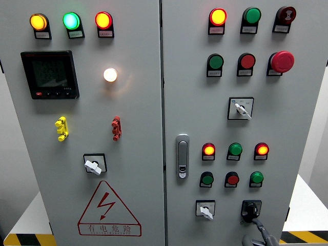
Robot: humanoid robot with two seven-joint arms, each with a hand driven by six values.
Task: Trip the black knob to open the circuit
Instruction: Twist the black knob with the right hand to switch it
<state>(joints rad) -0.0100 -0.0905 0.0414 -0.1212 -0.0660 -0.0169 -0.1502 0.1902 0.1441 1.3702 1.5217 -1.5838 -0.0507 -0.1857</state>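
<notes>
My right hand (258, 231) comes up from the bottom right corner, one dark fingertip touching the black knob (250, 208), which sits low on the right door just right of the white selector switch (205, 210); whether my fingers are closed around the knob I cannot tell. I judge I am at the contact step, knob not yet turned. Next I need a firm pinch and a twist, without slipping off

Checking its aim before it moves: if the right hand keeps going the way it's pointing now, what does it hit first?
Most likely the black knob. The right hand rises from the bottom edge with a finger angled up-left at it, apparently touching or almost there; depth is unclear.
</notes>
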